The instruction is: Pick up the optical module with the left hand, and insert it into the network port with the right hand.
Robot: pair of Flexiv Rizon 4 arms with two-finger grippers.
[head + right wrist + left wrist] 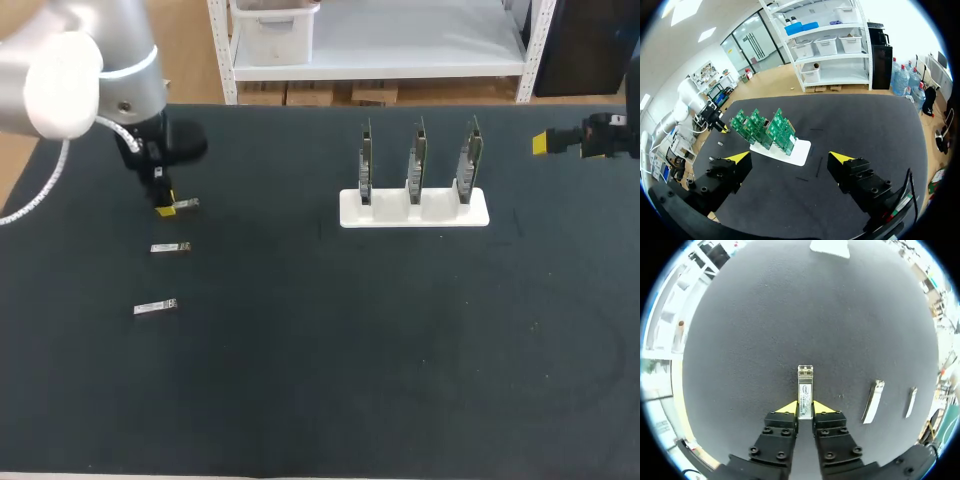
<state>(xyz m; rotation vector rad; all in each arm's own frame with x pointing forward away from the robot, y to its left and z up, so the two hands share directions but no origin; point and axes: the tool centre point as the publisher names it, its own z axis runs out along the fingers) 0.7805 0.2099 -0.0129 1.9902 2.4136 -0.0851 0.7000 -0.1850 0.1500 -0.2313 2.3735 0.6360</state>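
Where the left arm comes down in the upper left of the head view, the left claw [165, 208] [805, 407] is seen clenched on the optical module [186, 204] [805, 390]. In the left wrist view its two yellow-tipped fingers [789, 409] are drawn nearly together and pressed against the module's two long sides at its near end. The optical module is a slim, rectangular metal bar with a pale label on its upper face. Its long axis is laid in line with the fingers, and its far end is pointed straight ahead, away from the claw. In the head view it is shown jutting from the claw toward the right of the frame, roughly level. Whether it is resting on the worktop [320, 350] or just above it cannot be told. The worktop is covered by a dark, matte, finely grained mat. A second module [171, 247] and a third module [156, 308], equally silvery, are laid flat below the claw, apart from each other, with long axes across the frame. The right claw [540, 143] [790, 159] is held at the upper right edge, its fingers spread wide with nothing between them. A white holder [414, 208], blocky and smooth, is set right of the middle, and three green circuit boards [415, 160] are stood on edge in it.
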